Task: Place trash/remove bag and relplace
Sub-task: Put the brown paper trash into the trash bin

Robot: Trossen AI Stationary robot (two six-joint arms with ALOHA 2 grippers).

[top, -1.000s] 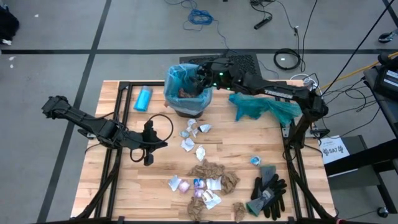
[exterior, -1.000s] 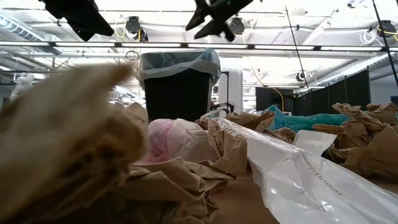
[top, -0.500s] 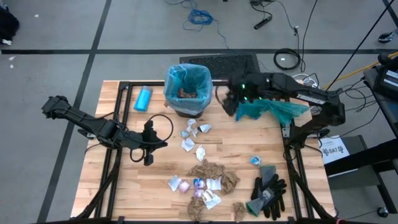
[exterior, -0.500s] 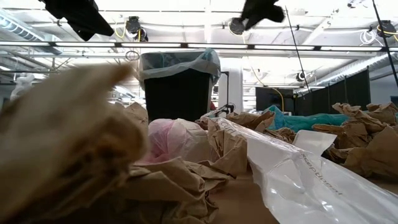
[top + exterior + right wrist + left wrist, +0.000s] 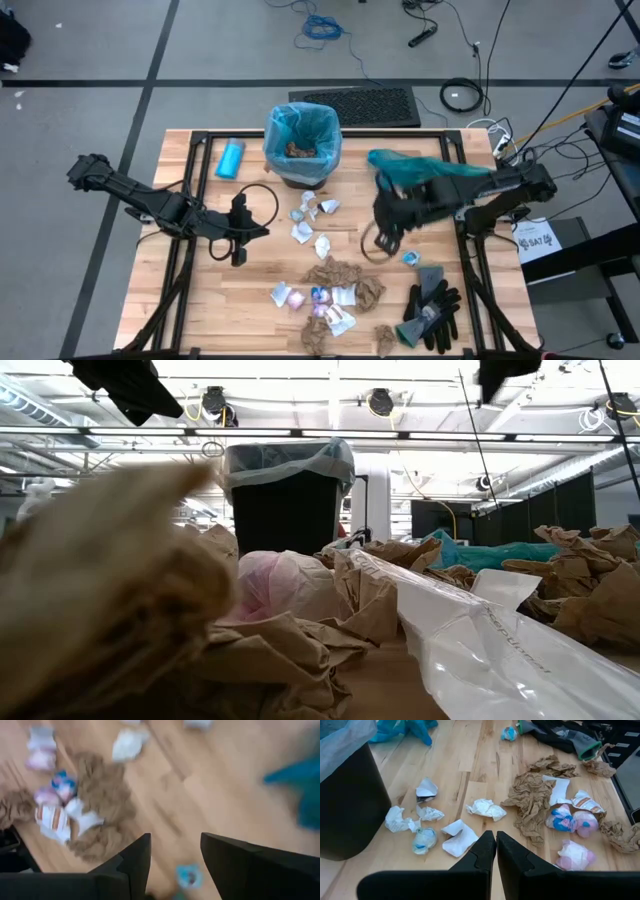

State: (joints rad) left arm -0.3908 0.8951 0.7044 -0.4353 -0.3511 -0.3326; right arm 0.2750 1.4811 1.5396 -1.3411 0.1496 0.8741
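Note:
The black bin [image 5: 302,172] stands at the table's far middle, lined with the pale blue bag [image 5: 300,125] folded over its rim [image 5: 290,460]; brown trash [image 5: 298,150] lies inside it. White wrappers [image 5: 310,222] and brown paper wads [image 5: 342,275] lie scattered on the table from its middle to its near edge. My right gripper [image 5: 175,855] hangs open above the bare wood right of the scraps [image 5: 385,228], pointing steeply down, with nothing between its fingers. My left gripper [image 5: 496,851] is shut and empty, held above the table's left half [image 5: 258,232], facing the scraps.
A darker teal plastic bag [image 5: 425,172] lies at the far right, just beyond my right arm. Black-and-grey gloves [image 5: 432,310] lie at the near right corner, a small blue scrap [image 5: 410,258] lies beside them, and a light-blue bottle [image 5: 231,160] lies left of the bin.
My right gripper has swung from over the bin toward the table's right and then its near edge, passing the teal bag. It has tipped from nearly level to steeply downward. The bin, the bag and the scraps have stayed put.

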